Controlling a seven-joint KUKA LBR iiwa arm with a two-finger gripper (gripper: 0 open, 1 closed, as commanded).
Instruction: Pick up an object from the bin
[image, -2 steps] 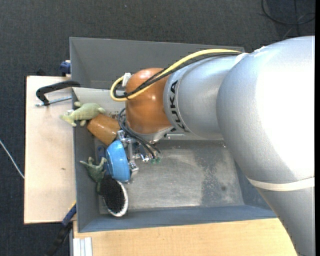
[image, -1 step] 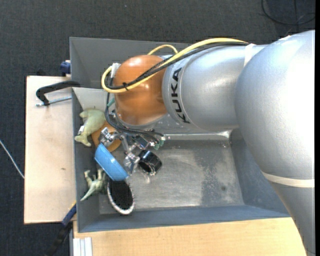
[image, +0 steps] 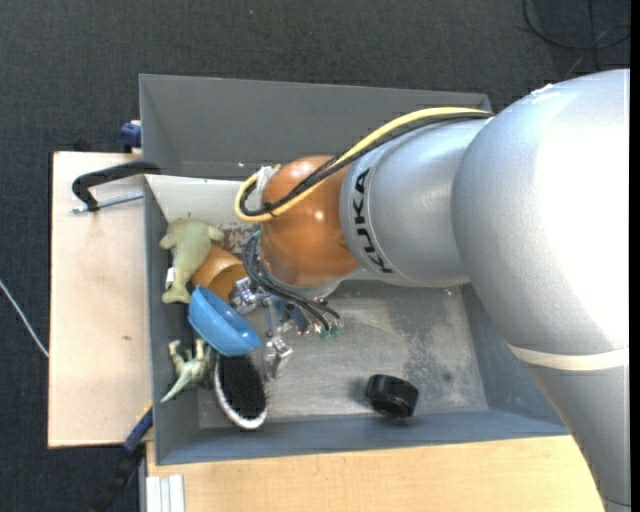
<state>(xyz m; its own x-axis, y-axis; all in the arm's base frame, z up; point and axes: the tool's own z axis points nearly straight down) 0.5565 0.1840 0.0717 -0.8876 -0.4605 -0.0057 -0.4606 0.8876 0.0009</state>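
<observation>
Bin (image: 300, 120) of grey metal holding six loose things, upper toy dinosaur (image: 190, 250) and lower toy dinosaur (image: 185, 370) both pale green at left wall, one orange cup (image: 213, 270), one blue bowl (image: 222, 322), one black brush (image: 240, 390), one black puck (image: 390, 395) lower right, gripper (image: 278, 340) low just beside bowl and brush, open or closed cannot be told.

Low in grey bin (image: 300, 120), left half: gripper (image: 280, 338) just beside blue bowl (image: 222, 322), near black oval brush (image: 241, 390). By left wall, pale green toy (image: 190, 250), perhaps a dinosaur. Well apart, small black roll (image: 391, 396).
</observation>
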